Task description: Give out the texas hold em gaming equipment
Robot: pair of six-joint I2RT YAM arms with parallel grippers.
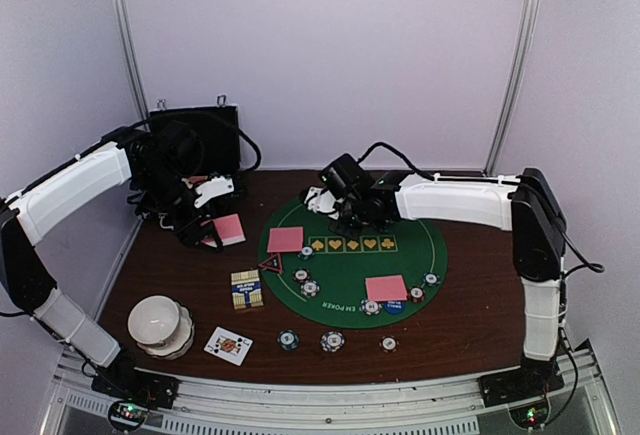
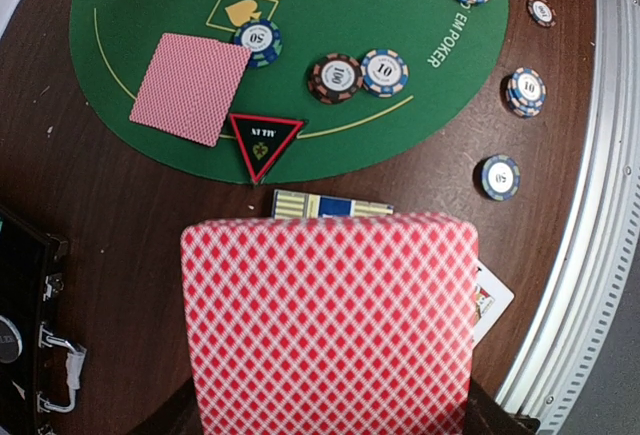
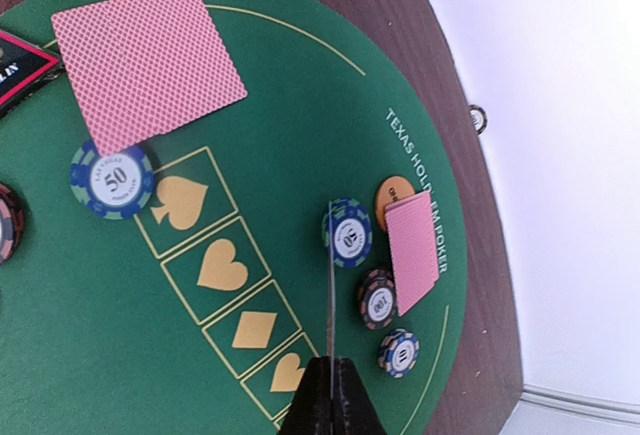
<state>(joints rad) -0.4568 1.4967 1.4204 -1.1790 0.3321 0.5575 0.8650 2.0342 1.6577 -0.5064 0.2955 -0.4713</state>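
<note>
— Left gripper (image 1: 210, 237) first. Found clamped on a thick deck of pink-backed cards (image 2: 325, 325), held flat, clear of the tabletop and off the green mat (image 2: 330, 75) on its outer side. Just past the deck's far edge: card box (image 2: 330, 205), then triangle marker (image 2: 263, 139) at the mat's rim.

— And the right gripper (image 3: 330, 400)?

— Pinched tight on a thin card (image 3: 330, 285), seen edge-on only, no face readable. Hovering over the row of suit boxes (image 3: 222, 270), those in view bare.

— Farther out from it?

— Beyond the spade box, a pile of pink backs (image 3: 145, 60) with a 50 chip (image 3: 112, 180) at its near corner. Off to its right, near the rim, a smaller pile (image 3: 412, 250) overlapping an orange button (image 3: 392, 195), with three chips (image 3: 378, 300) close alongside.

— Step in hand?

— Judged as dealing. Cards and chips already out at three places on the mat, middle row not yet begun, one card loaded in the right gripper, the deck in the left.

— Next move?

— For the right: lower, turn the card flat, set it square inside a box, then release. For the left: stay still, or carry inward to a seat or to the row; cannot say which. Caution against dragging a laid card or knocking the chips beside it.
</note>
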